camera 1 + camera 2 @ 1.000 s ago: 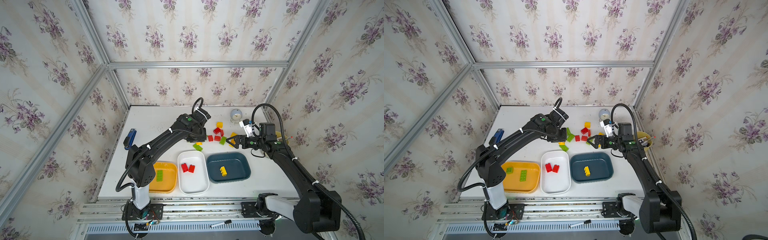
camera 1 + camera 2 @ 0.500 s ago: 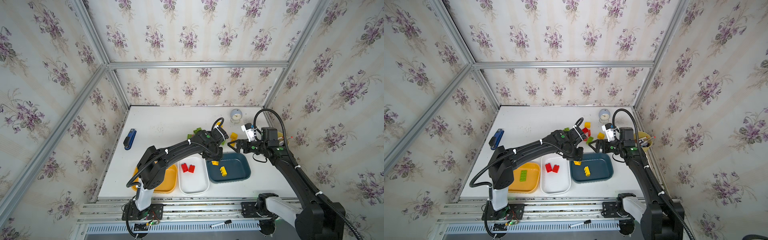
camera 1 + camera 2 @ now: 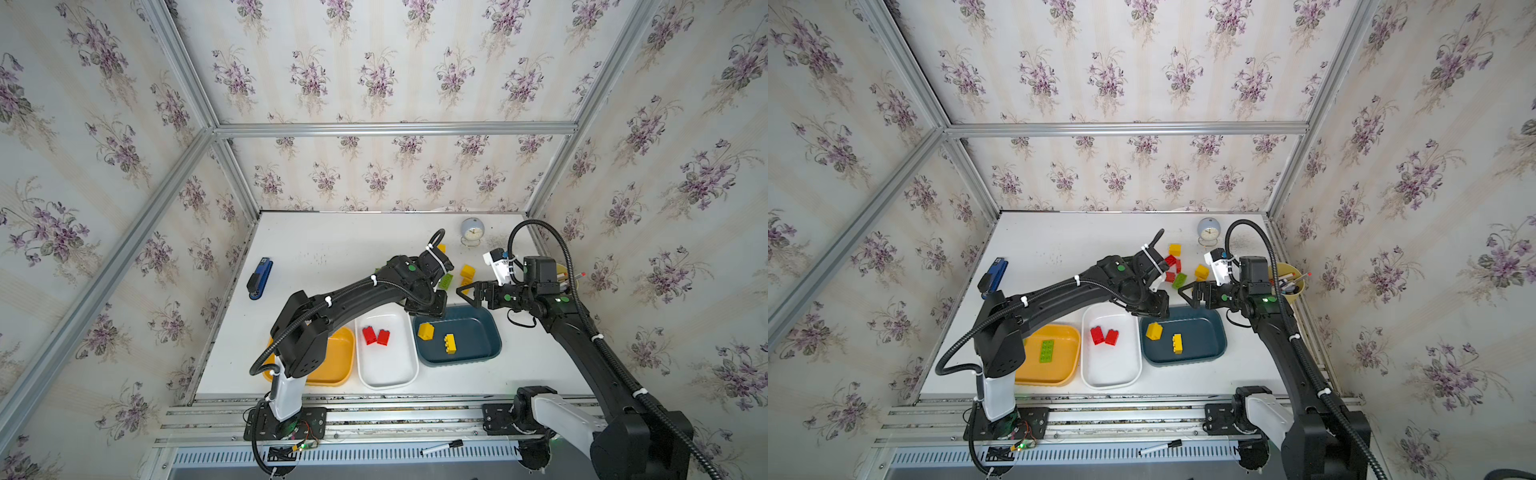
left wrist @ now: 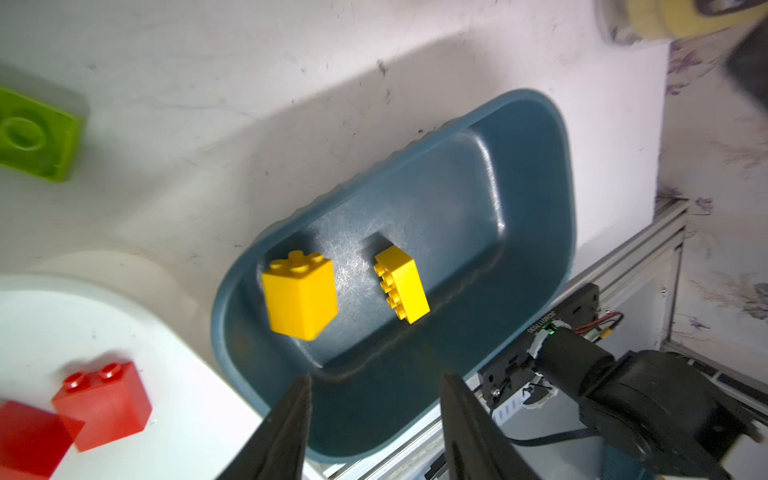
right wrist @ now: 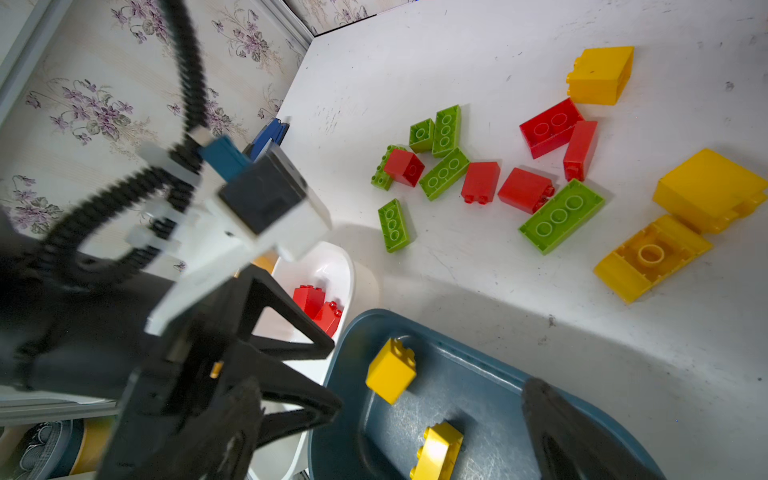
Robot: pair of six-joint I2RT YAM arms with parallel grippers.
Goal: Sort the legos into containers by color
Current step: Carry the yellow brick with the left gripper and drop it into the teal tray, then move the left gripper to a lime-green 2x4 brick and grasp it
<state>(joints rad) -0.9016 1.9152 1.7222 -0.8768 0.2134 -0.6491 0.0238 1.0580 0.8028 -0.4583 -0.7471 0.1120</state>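
step in hand: drop-off of a yellow into the dark teal-blue rounded plastic tray. left gripper hangs over the tray's end next to the white plastic tray, jaws parted, nothing between them. square yellow studded brick is tilted inside the teal tray right under it; cannot tell if it's settled or in the air. oblong yellow brick lies on its side beside it, mid-tray. right gripper hovers just past the tray's far rim, jaws wide, empty. sorted: two red bricks in the white tray, one lime green oblong brick in the orange-yellow plastic tray, one further over from the teal tray. loose pile of red, green and yellow bricks lies on the table beyond the tray's far rim, so most of the job is left. next, my read: left lifts clear of the teal tray and goes to the pile. both grippers are close together at that rim, so one should yield. right looks best placed for the big yellow bricks.
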